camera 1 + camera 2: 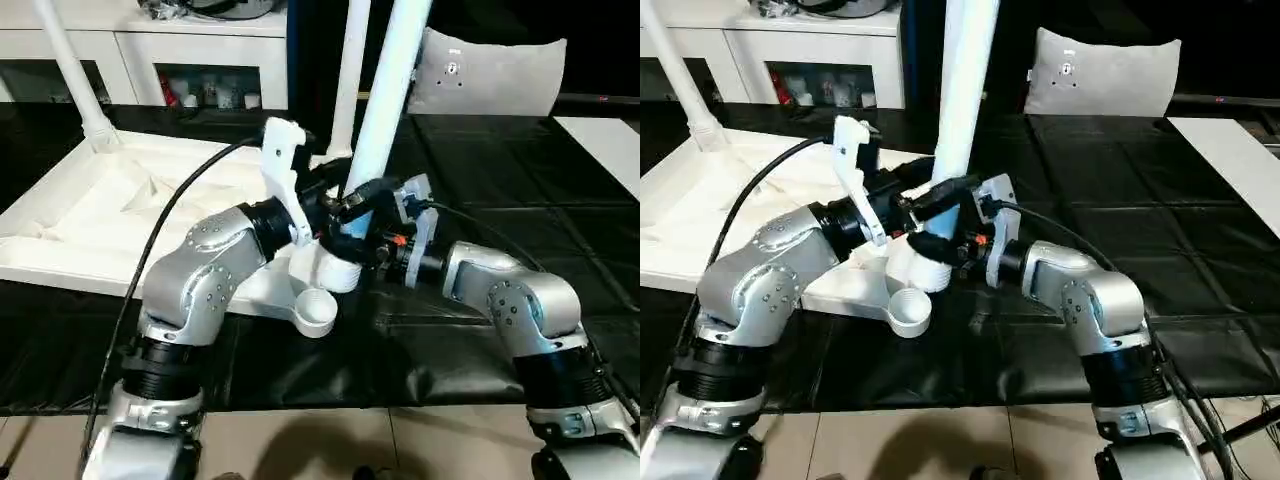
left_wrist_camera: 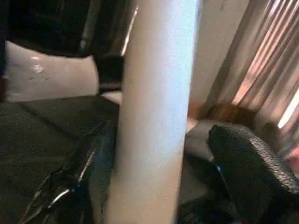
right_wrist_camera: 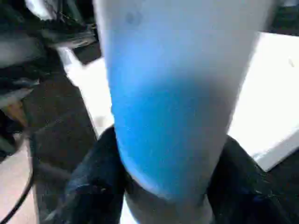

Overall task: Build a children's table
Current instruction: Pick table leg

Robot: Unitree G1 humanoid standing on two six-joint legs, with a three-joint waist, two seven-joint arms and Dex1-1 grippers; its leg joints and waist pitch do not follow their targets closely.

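Left eye view: a white plastic square table top (image 1: 110,215) lies upside down, ribbed underside up, on a glossy black sheet (image 1: 520,200) that covers the floor at the left and middle of the scene. Nearer the robot the sheet ends and pale floor tiles (image 1: 330,445) show. Two white tapered tubular legs rise from the top: one at the far left corner (image 1: 70,70) and one at the far right corner (image 1: 348,75); a third is held in the air near the near right corner (image 1: 390,100), its white lower end free. An open round cup (image 1: 317,313) juts from that corner toward the robot.

Both silver forearms meet at the base of this near leg. The right gripper (image 3: 159,186) has its two black fingers (image 3: 93,182) closed around the leg, one on each side and pressed against it. The left gripper (image 2: 187,158) stands wide apart around the same leg; in the left wrist view one textured black pad (image 2: 247,172) sits clear of the tube, so it has no hold on it.

At the far side, a white cabinet (image 1: 200,50) with open shelves holds small items. A grey-white cushion (image 1: 490,75) leans at the far right, and a pale board (image 1: 605,150) lies at the right edge.
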